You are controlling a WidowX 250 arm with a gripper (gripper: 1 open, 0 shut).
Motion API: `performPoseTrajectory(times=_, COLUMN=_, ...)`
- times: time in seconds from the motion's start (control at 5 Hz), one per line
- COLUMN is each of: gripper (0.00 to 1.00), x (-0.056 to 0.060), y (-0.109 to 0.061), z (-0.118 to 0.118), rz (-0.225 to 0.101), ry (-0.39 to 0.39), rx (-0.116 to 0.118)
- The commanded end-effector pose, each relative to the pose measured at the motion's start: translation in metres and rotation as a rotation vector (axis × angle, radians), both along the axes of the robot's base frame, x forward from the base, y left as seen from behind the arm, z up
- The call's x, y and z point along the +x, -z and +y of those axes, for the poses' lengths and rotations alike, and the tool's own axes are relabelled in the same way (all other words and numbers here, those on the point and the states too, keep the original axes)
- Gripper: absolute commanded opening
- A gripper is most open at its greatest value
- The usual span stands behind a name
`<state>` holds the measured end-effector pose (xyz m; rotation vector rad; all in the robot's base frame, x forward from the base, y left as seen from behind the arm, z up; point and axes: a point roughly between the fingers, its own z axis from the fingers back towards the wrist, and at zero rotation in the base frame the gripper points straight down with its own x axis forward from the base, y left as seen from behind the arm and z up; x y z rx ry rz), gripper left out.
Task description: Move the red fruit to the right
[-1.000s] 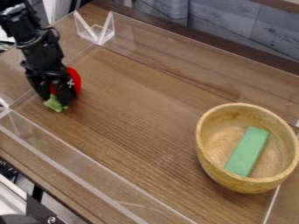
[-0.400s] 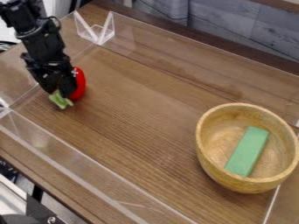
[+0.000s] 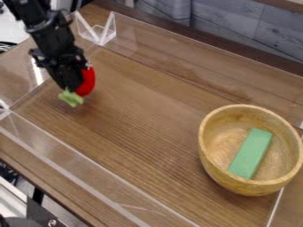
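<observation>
The red fruit (image 3: 81, 82), a small toy strawberry with a light green leafy cap, hangs just above the wooden table at the left. My black gripper (image 3: 73, 82) comes down from the upper left and its fingers are closed around the fruit, which tilts with the cap pointing down and left. The fingers cover part of the red body.
A wooden bowl (image 3: 217, 152) stands at the right front with a flat green block (image 3: 251, 152) inside it. Clear plastic walls (image 3: 71, 164) run along the table's front and left edges. A clear plastic bracket (image 3: 99, 32) stands at the back left.
The gripper has shut on the red fruit, lifted it off the table and carried it a little to the right and away from the front edge.
</observation>
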<state>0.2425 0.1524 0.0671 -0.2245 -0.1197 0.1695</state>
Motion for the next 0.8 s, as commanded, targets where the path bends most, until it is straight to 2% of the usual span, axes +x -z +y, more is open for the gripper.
performPoseTrajectory(times=0.0, gripper=0.00, x=0.019, y=-0.041, z=-0.005, rz=-0.088, ry=-0.026, rx=0.026)
performPoseTrajectory(times=0.2, gripper=0.00, x=0.047, y=-0.044, z=-0.039, rz=-0.120, ry=-0.027, rx=0.008)
performPoseTrajectory(times=0.4, gripper=0.00, x=0.076, y=-0.039, z=-0.079, rz=-0.140, ry=0.040, rx=-0.003)
performPoseTrajectory(times=0.6, gripper=0.00, x=0.100, y=-0.035, z=-0.109, rz=-0.154, ry=0.131, rx=0.002)
